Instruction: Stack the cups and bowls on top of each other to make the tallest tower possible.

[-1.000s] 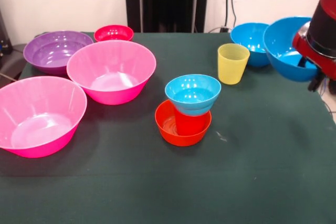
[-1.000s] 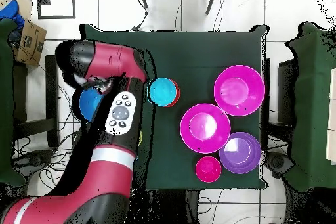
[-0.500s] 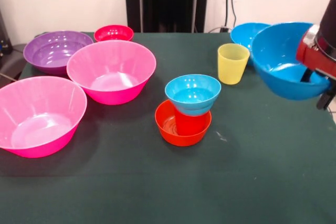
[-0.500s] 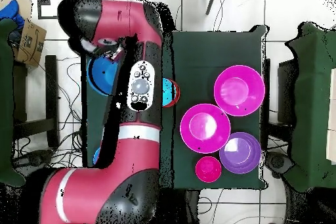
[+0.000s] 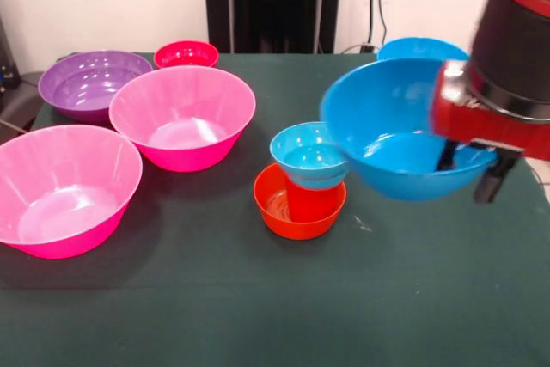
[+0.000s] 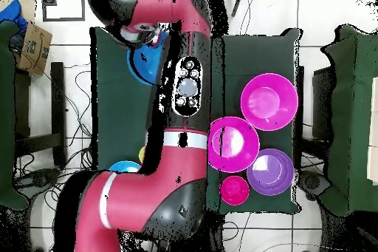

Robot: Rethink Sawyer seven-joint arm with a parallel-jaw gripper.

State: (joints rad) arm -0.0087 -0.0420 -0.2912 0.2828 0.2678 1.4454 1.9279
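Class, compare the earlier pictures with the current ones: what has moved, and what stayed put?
The gripper has carried the large blue bowl from the table's edge toward the small stack, now hiding the yellow cup. The stack, pink bowls, purple bowl and small red bowl have not moved.

Tool [image 5: 468,169] at right, raised, apparently clamped on a rim.

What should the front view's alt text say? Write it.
A red robot gripper carries a large blue bowl above the green table, beside a light-blue bowl stacked on a red cup in an orange bowl; pink and purple bowls sit left.
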